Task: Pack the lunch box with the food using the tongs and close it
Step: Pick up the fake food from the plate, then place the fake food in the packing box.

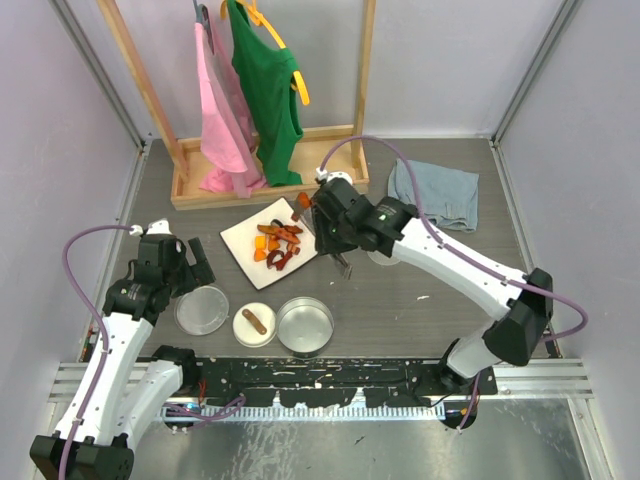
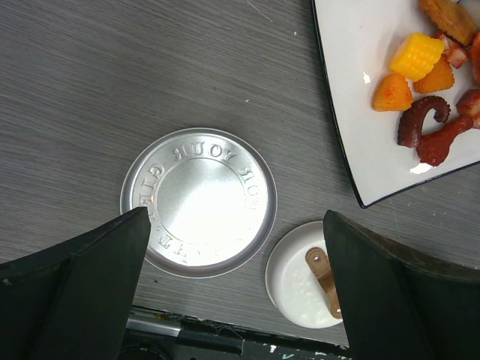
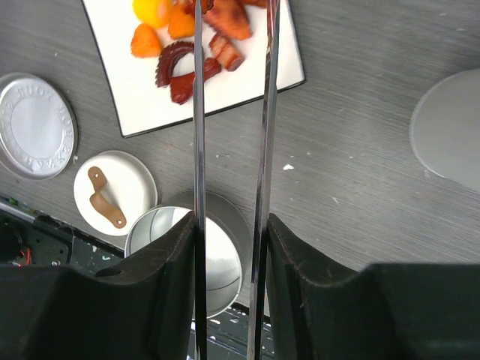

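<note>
My right gripper (image 3: pixel 231 225) is shut on the slim silver tongs (image 3: pixel 198 135), one arm against each finger. In the top view this gripper (image 1: pixel 325 228) hangs over the right edge of the white plate (image 1: pixel 240 240). The tong arms reach over the food (image 1: pixel 278 245), straddling a brown-orange piece (image 3: pixel 229 19); their tips are cut off. The lunch box's steel tin (image 1: pixel 305 325) stands empty near the front, its flat lid (image 2: pixel 199 201) lies to the left, and a small white lid with a brown strap handle lies between them. My left gripper (image 2: pixel 236 217) hovers open above the steel lid.
A wooden rack (image 1: pixel 270 165) with pink and green garments stands at the back. A blue-grey cloth (image 1: pixel 435 195) lies at the back right. A grey disc (image 3: pixel 450 135) sits right of the plate. A black rail (image 1: pixel 330 385) runs along the near edge.
</note>
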